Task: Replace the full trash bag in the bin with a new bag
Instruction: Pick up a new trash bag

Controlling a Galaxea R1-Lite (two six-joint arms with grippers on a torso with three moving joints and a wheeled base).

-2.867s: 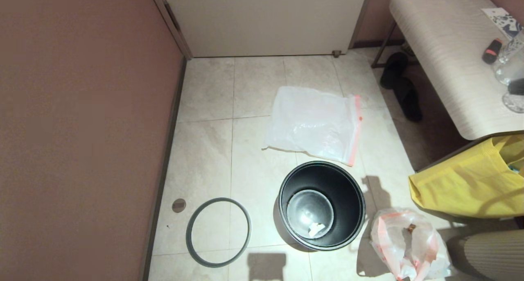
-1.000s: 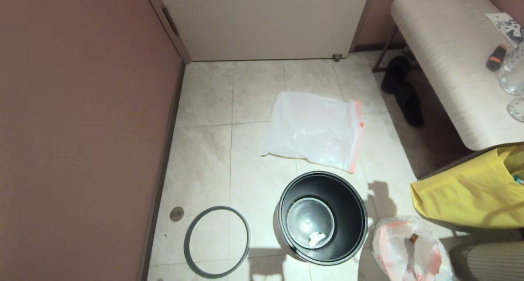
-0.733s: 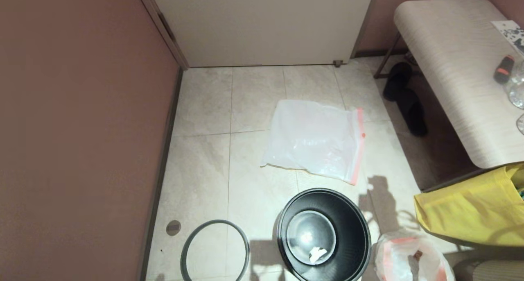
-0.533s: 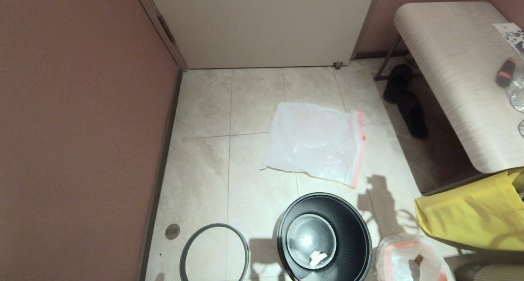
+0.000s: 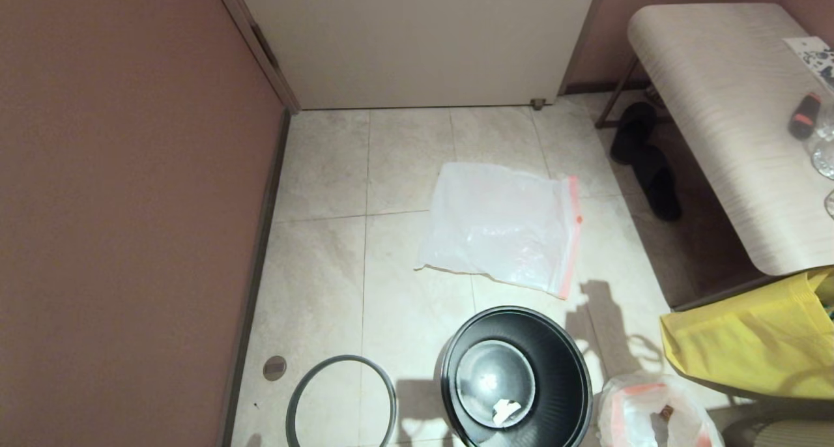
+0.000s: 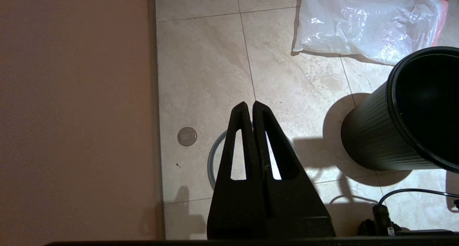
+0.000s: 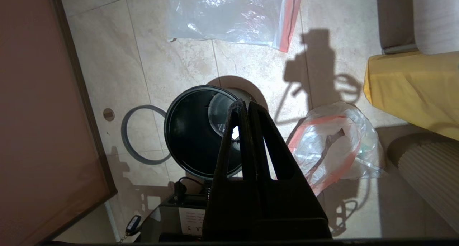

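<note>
The tiled floor (image 5: 319,271) carries the bin (image 5: 515,375), grey hoop (image 5: 341,401), flat new bag (image 5: 502,225), full trash bag (image 5: 651,411) and black slippers (image 5: 645,160).

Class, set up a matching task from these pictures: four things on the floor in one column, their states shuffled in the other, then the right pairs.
Things:
1. the bin
2. the new bag
3. the full trash bag
4. grey hoop

States:
A. lumpy, beside the bin
B. lying flat beyond the bin
C. upright, unlined, one scrap inside
D. off the bin, near the wall

Pairs: 1-C, 2-B, 3-A, 4-D
</note>
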